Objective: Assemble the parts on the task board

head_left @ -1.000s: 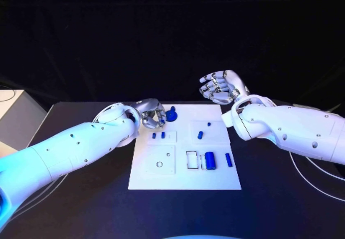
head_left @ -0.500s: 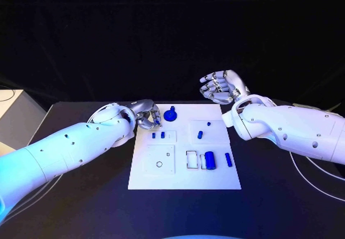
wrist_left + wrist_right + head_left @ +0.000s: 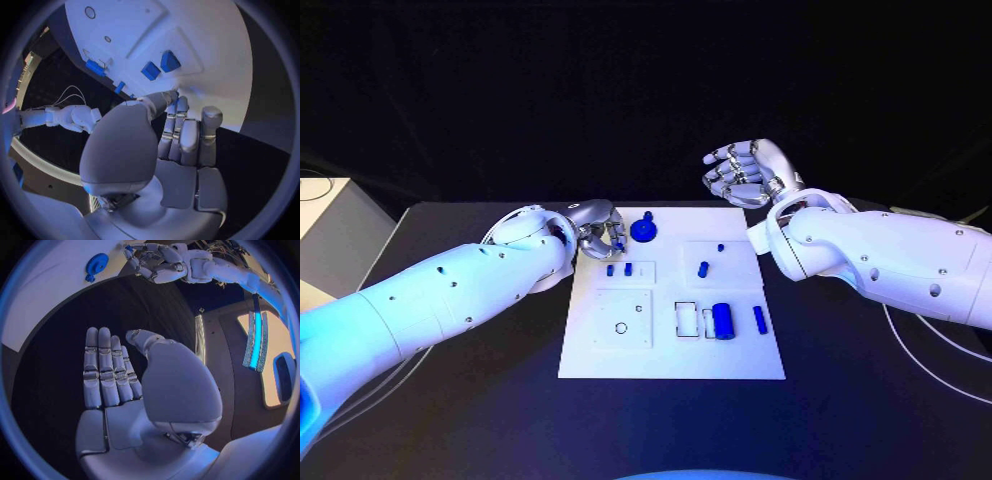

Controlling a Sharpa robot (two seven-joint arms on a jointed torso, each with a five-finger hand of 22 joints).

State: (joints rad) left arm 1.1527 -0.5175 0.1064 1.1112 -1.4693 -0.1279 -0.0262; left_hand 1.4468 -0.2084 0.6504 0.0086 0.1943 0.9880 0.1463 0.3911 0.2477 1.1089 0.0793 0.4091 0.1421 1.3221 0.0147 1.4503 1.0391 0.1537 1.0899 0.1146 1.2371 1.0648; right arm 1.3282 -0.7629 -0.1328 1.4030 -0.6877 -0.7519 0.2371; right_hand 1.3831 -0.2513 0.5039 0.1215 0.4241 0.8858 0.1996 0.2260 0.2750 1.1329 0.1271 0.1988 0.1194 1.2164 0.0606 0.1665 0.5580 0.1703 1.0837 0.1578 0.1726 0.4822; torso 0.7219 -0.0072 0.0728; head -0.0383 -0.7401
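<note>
Left robot hand (image 3: 599, 232) at white task board's (image 3: 672, 355) far corner (beside round blue part (image 3: 643, 229)), right robot hand (image 3: 749, 175) raised

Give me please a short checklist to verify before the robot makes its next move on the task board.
1. Left robot hand holds a small blue part: ok in the head view; it sits at the far left corner of the task board.
2. Round blue part free of the left robot hand: ok, a small gap shows.
3. Right robot hand away from the board: ok, raised beyond its far edge, holding nothing.
4. Blue cylinder seated in its slot: cannot tell.
5. Two small blue parts undisturbed, side by side: ok.
</note>
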